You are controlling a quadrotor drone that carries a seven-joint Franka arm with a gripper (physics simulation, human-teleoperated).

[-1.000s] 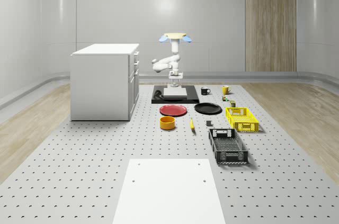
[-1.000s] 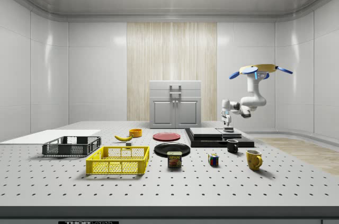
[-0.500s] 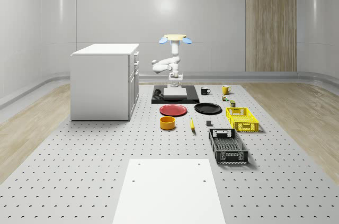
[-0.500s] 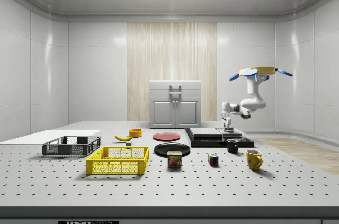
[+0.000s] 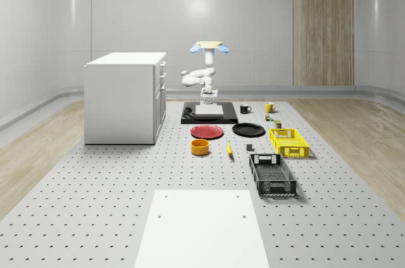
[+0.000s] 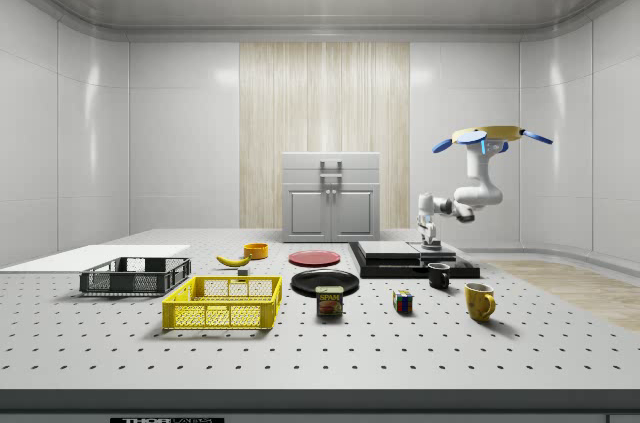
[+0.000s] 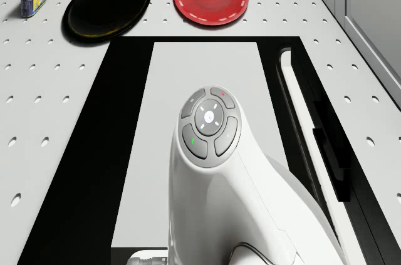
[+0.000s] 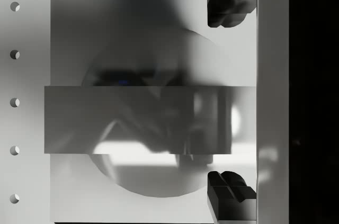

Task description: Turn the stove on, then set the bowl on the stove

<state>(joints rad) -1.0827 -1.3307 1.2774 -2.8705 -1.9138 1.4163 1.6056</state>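
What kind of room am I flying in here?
Most likely a simulated test lab with a mock kitchen: a perforated bench floor, a white cabinet, and a stove beneath the hovering drone, with dishes laid out nearby.

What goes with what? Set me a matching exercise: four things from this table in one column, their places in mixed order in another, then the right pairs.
Things
1. bowl
2. stove
3. black crate
4. yellow mug

Places
A. next to the black mug
B. under the claw, with the drone hovering above
C. on the table beside the red plate
D. nearest the white board

Pairs: 1-C, 2-B, 3-D, 4-A
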